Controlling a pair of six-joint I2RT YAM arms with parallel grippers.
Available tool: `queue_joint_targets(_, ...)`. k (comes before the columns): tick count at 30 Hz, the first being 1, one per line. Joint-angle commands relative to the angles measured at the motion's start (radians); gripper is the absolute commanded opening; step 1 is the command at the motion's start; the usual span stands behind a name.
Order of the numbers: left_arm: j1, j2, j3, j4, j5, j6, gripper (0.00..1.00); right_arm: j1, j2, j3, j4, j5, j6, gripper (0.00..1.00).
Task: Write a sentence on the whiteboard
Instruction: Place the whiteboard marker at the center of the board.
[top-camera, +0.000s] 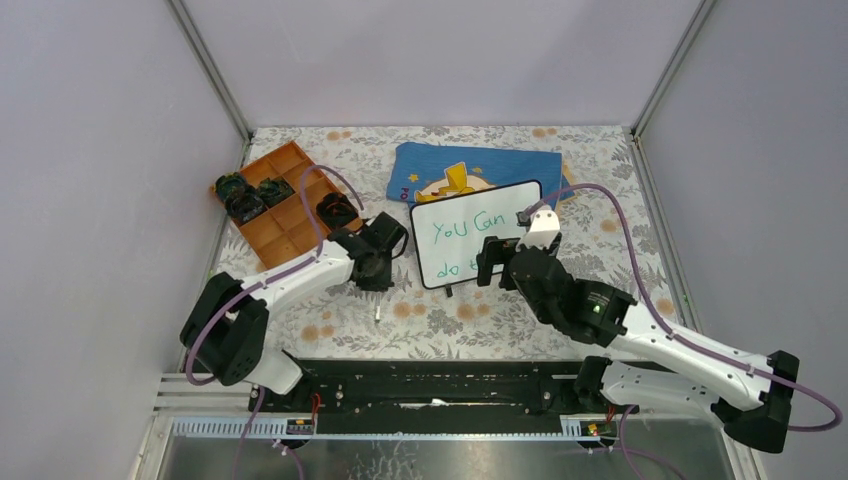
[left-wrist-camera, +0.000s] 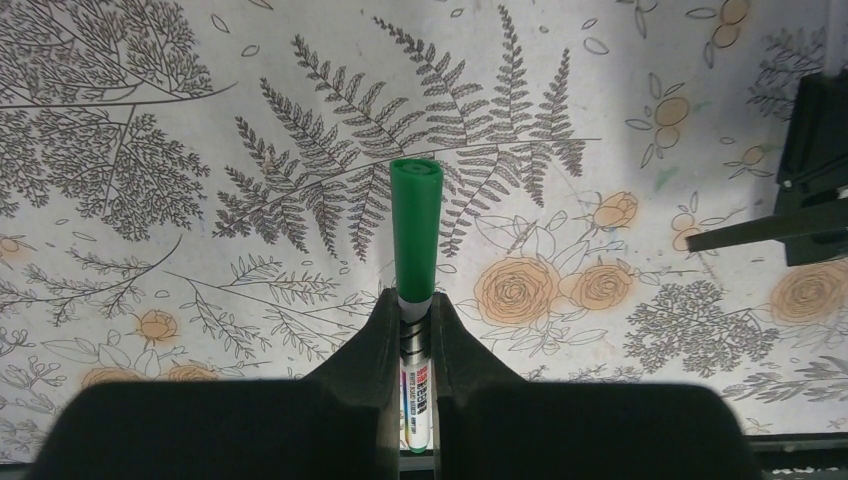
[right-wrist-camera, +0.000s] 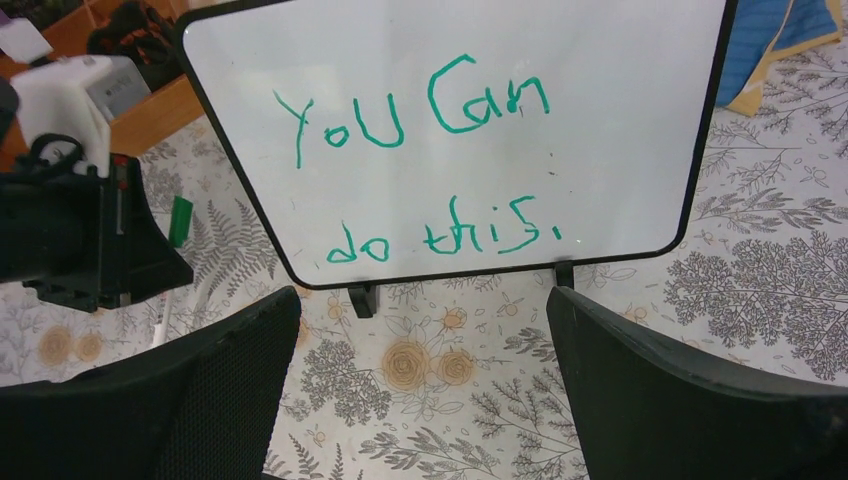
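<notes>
The left gripper (left-wrist-camera: 415, 335) pinches a green marker (left-wrist-camera: 416, 225), its cap end pointing straight out. The right gripper (right-wrist-camera: 420, 300) gapes empty before the whiteboard (right-wrist-camera: 620, 120), which stands mid-table with its long side crosswise, facing the arms. The sentence (right-wrist-camera: 437, 238) runs along it in two lines.

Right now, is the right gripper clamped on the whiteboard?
No, the right gripper is wide open, and the whiteboard stands upright beyond its fingers, not between them.

The top camera looks down from behind the arms over the floral-print worktop (top-camera: 440, 320). The left wrist view hugs it; the right wrist view closely faces the black-framed white whiteboard (right-wrist-camera: 460, 170), shared with the top.
</notes>
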Motion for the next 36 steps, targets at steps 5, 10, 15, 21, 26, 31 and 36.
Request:
queue_joint_targets(5,0.004,0.015,-0.024,0.072,0.022,0.04,0.0,-0.006,-0.151,-0.034,0.099,-0.005,-0.071,1.0)
queue_joint_targets(10,0.004,0.026,-0.014,0.078,0.017,0.057,0.0,-0.004,-0.208,-0.058,0.117,-0.067,-0.088,1.0)
queue_joint_targets(15,0.004,0.03,-0.019,0.079,-0.007,0.059,0.0,-0.005,-0.206,-0.059,0.099,-0.074,-0.083,1.0)
queue_joint_targets(21,0.004,0.068,-0.011,0.097,-0.015,0.04,0.0,-0.004,-0.194,-0.059,0.099,-0.057,-0.07,1.0)
queue_joint_targets(26,0.004,0.097,-0.004,0.125,-0.016,0.02,0.02,-0.004,-0.199,-0.06,0.093,-0.062,-0.069,1.0)
queue_joint_targets(31,0.004,0.131,-0.004,0.142,-0.018,0.019,0.04,-0.005,-0.208,-0.061,0.086,-0.055,-0.073,1.0)
queue_joint_targets(36,0.004,0.15,-0.017,0.152,-0.016,0.025,0.1,-0.005,-0.221,-0.066,0.085,-0.042,-0.074,1.0)
